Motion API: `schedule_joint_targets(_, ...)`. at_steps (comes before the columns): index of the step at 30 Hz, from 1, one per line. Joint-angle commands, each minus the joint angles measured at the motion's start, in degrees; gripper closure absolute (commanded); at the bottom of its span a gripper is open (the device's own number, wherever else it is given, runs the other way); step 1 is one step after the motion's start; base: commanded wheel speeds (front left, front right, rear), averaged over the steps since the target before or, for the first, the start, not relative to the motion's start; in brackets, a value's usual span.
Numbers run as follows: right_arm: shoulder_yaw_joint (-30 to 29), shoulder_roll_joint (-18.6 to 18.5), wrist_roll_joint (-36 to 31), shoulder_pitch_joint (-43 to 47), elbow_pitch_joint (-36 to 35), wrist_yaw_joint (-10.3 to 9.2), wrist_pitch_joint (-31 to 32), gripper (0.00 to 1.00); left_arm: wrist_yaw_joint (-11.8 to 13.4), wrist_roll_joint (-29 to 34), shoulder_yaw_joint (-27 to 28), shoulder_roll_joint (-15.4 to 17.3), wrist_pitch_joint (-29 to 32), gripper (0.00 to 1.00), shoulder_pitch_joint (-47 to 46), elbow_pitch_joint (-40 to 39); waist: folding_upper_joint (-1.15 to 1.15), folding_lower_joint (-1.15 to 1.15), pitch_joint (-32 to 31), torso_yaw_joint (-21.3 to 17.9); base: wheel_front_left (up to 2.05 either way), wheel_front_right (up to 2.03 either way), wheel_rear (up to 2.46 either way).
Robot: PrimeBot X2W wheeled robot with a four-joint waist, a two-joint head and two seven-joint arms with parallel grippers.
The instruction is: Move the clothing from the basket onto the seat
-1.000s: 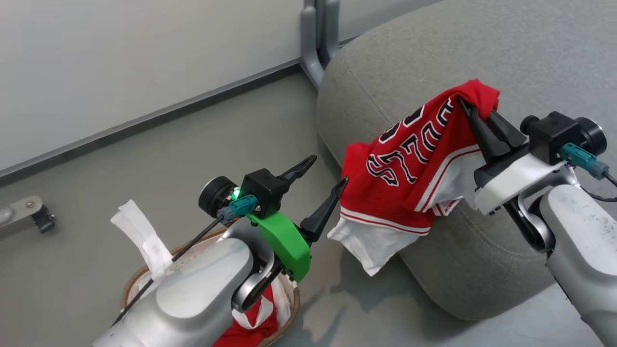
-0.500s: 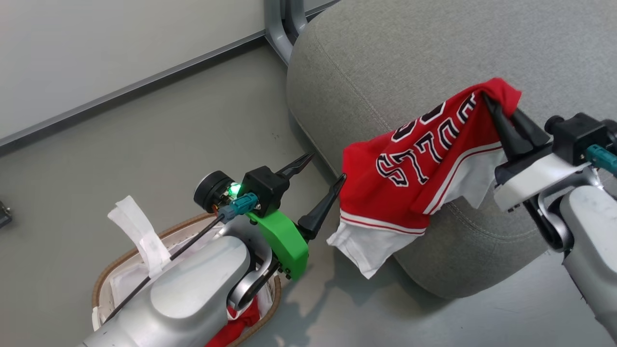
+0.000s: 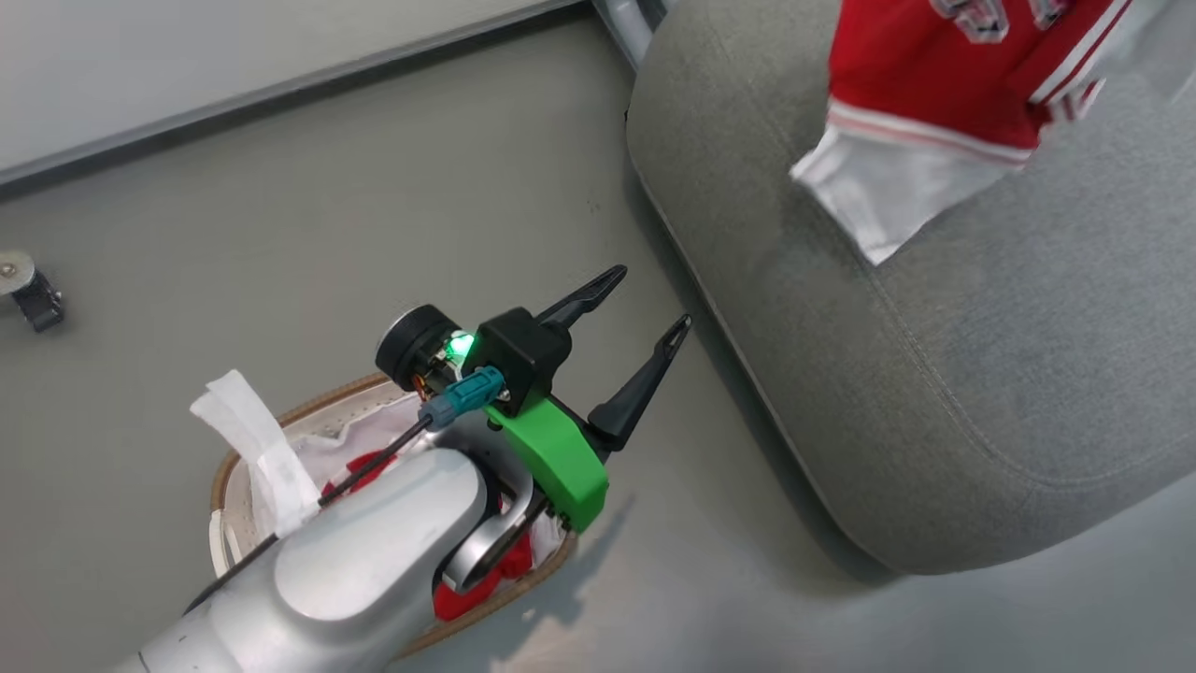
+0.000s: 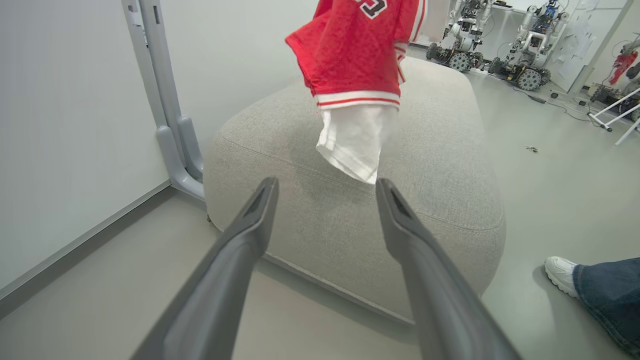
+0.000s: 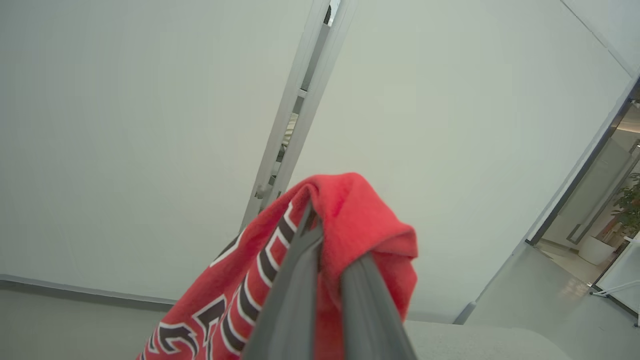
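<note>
In the head view the left gripper point(image 3: 654, 297) stands with its two fingers spread wide and nothing between them. Behind its wrist, under the forearm, sits the laundry basket point(image 3: 234, 458), with red shorts point(image 3: 478, 581) and white fabric bunched inside. Ahead of its fingertips and to the right lies the grey seat point(image 3: 934, 355); the red jersey point(image 3: 934, 65) hangs over the seat's far part, a white cloth point(image 3: 878, 187) dangling below its hem.

In the left wrist view the left gripper point(image 4: 327, 184) frames the seat point(image 4: 425, 200) between its open fingers. The jersey point(image 4: 355, 50) hangs above and beyond the fingertips, and the white cloth point(image 4: 355, 135) ends just above them. Far right of the gripper are a person's white shoe point(image 4: 560, 272) and jeans leg point(image 4: 607, 295).

In the right wrist view the right gripper point(image 5: 325, 240) is clamped tight on a fold of the jersey point(image 5: 365, 220), which drapes over both fingers and falls away to their left. A strip of the seat point(image 5: 480, 342) shows below, right of the fingers.
</note>
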Motion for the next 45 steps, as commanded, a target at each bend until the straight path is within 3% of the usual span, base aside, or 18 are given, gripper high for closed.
schedule_joint_targets(1, -0.61, -1.53, 0.25, -1.93, 0.89, -0.07, 0.65, 1.00, 0.65, 0.53, 0.34, 0.78, 0.34, 0.00, -1.17, -0.95, 0.00, 0.00, 4.26, 3.57, 0.00, 0.00, 0.00)
schedule_joint_targets(10, -7.82, -6.17, -1.10, -12.94, 9.75, -0.06, 1.17, 1.00, 3.78, 4.30, 1.36, 3.84, 3.06, 0.00, -6.29, -9.54, 0.00, 0.00, 15.16, 8.78, 0.00, 0.00, 0.00)
schedule_joint_targets(21, -17.42, 1.08, -8.76, -13.56, 27.10, -0.07, -4.96, 1.00, 7.62, 9.05, 1.80, 6.86, 6.50, 0.00, -10.34, -19.31, 0.00, 0.00, 24.90, 10.87, 0.00, 0.00, 0.00)
schedule_joint_targets(27, -21.92, 5.34, -12.62, -11.02, 31.31, -0.07, -5.61, 1.00, 8.32, 9.50, 1.80, 7.83, 6.92, 0.00, -10.37, -20.01, 0.00, 0.00, 26.17, 10.89, 0.00, 0.00, 0.00)
schedule_joint_targets(28, -22.48, 5.82, -12.99, -10.42, 31.28, -0.07, -5.63, 0.93, 8.36, 9.40, 1.77, 7.88, 6.89, 0.00, -10.24, -19.88, 0.00, 0.00, 26.15, 10.85, 0.00, 0.00, 0.00)
schedule_joint_targets(29, -22.92, 6.57, -13.47, -9.77, 31.19, -0.07, -5.64, 0.70, 8.36, 9.28, 1.73, 7.94, 6.77, 0.00, -10.05, -19.69, 0.00, 0.00, 26.01, 10.78, 0.00, 0.00, 0.00)
schedule_joint_targets(30, -23.31, 7.13, -13.77, -9.28, 31.05, -0.07, -5.64, 0.62, 8.33, 9.21, 1.70, 7.93, 6.60, 0.00, -9.89, -19.55, 0.00, 0.00, 25.86, 10.70, 0.00, 0.00, 0.00)
schedule_joint_targets(32, -24.13, 8.48, -14.34, -8.06, 30.41, -0.07, -5.65, 0.00, 8.37, 9.12, 1.57, 7.87, 6.26, 0.00, -9.51, -19.11, 0.00, 0.00, 25.54, 10.43, 0.00, 0.00, 0.00)
schedule_joint_targets(45, -21.96, 12.37, -12.17, 1.42, 23.52, -0.07, -5.64, 0.00, 8.82, 6.86, 2.65, 8.64, 3.25, 0.00, -6.53, -16.02, 0.00, 0.00, 21.38, 7.79, 0.00, 0.00, 0.00)
